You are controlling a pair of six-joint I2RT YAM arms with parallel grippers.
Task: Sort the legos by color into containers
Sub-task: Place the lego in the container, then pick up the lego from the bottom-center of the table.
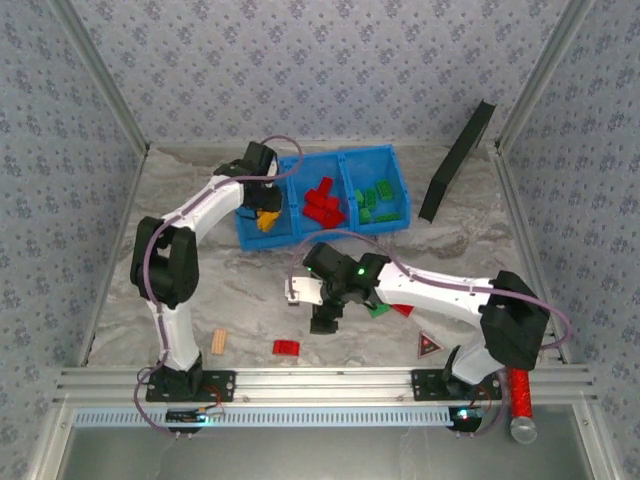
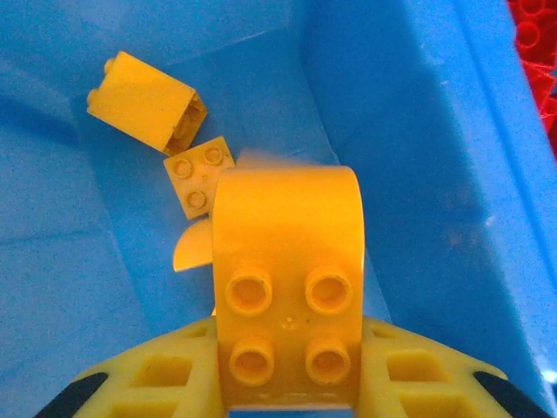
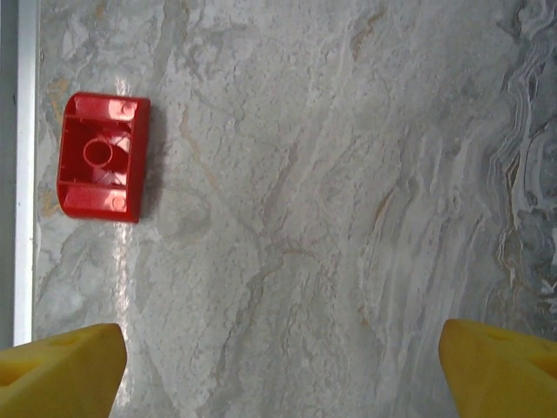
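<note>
— What have you got hold of?

— My left pincer point(image 2: 287, 387) is clamped tight on a yellow brick point(image 2: 287, 261), with its studs facing the wrist camera. It hangs over the nine-o'clock compartment point(image 2: 61, 261) of the blue bin point(image 1: 345, 153). At least three other yellow bricks point(image 2: 200, 174) lie in there, at eleven o'clock of mine. My right pincer point(image 3: 280, 370) is spread wide with nothing in it, above the table point(image 3: 331, 174).

— So what's the step?

— Letting the yellow one go, I judge. I'd release it low and toward the middle of the compartment, well off the divider wall point(image 2: 409, 157) at three o'clock (the red bricks point(image 2: 533, 52) sit just past it), so it can't bounce across.

— And the right side?

— A red brick point(image 3: 103, 157) lies hollow side up at ten o'clock of my open pads, off to the side and not between them. I'd slide over until it's centred, square the pads to its flat sides, and only then come down.

— Any writing or brands?

— None I can read. The yellow studs look blank and I see no label on the bin. The dark triangle point(image 1: 428, 347) at five o'clock of the table has a red mark, but it's too small to make out.
</note>
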